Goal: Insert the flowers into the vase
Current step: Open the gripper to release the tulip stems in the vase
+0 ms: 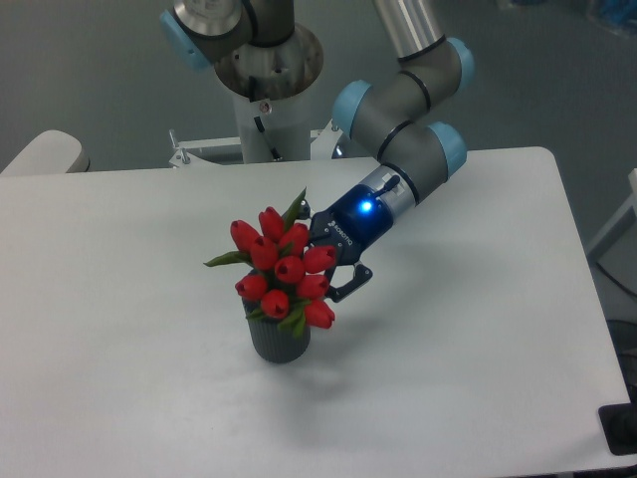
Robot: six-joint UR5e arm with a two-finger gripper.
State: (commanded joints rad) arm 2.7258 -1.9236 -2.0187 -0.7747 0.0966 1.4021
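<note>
The flowers [284, 269], a tight bunch of red tulip buds with a few green leaves, sit on top of the vase [280, 342] and cover its mouth. The bunch leans slightly to the right. The vase is a small dark grey ribbed cylinder standing upright on the white table [478, 329]. My gripper [328, 280] reaches in from the upper right, just behind the bunch's right side, and is fairly wide open. Two dark fingers show beside the buds; the stems are hidden by the blooms.
The arm's base [264, 90] stands beyond the table's far edge. A pale rounded object [45, 154] lies off the far left corner. A dark object [619, 430] sits past the table's near right corner.
</note>
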